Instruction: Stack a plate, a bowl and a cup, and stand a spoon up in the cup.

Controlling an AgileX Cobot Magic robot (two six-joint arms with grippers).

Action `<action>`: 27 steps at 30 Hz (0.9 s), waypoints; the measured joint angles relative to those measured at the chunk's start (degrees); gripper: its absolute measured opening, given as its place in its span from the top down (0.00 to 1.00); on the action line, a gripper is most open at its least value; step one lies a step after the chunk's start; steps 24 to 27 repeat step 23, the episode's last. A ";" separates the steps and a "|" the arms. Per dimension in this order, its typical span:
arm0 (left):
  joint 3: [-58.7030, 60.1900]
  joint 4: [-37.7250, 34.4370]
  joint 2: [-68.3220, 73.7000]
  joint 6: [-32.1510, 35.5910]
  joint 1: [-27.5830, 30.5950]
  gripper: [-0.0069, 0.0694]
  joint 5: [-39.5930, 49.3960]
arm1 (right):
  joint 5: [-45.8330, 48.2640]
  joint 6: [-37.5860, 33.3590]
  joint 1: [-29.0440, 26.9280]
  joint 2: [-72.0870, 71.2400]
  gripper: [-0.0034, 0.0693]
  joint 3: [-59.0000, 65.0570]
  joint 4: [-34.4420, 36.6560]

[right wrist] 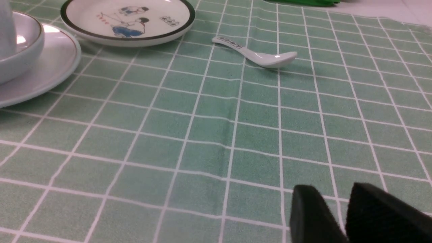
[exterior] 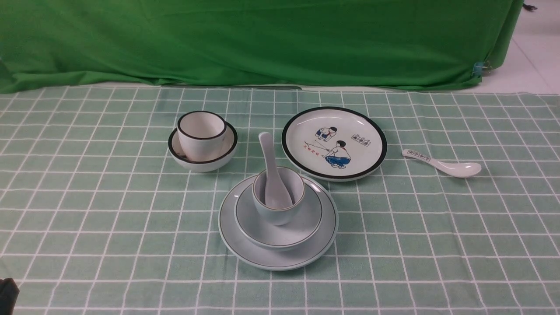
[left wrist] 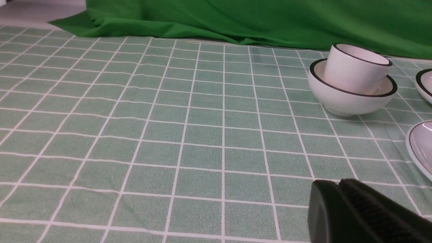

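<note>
Right hand (right wrist: 341, 216) nearest the lens, low over the desk (right wrist: 209, 135), fingers a narrow gap apart and empty, stack well off to its side: plate (exterior: 236, 245), bowl (exterior: 306, 223), cup (exterior: 280, 205), spoon (exterior: 269, 166) standing handle-up, leaning away; left hand (left wrist: 341, 202) closed, empty; looks done.

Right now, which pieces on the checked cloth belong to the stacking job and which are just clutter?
Job:
- pale thin-rimmed round plate
- pale thin-rimmed bowl on it
- pale blue-white handleless cup in the bowl
- plain white ceramic spoon standing in the cup

Lying about:
- black-rimmed cartoon plate
- black-rimmed white bowl
- black-rimmed white cup inside it
- marked-handle white spoon
</note>
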 joint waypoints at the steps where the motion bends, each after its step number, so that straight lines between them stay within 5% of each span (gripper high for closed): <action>1: 0.00 0.00 0.00 0.00 0.00 0.89 0.00 | 0.00 0.00 0.00 0.00 0.65 0.00 0.00; 27: 0.00 0.00 0.00 -0.17 0.00 0.89 0.00 | 0.00 0.00 0.00 0.00 0.62 0.00 0.00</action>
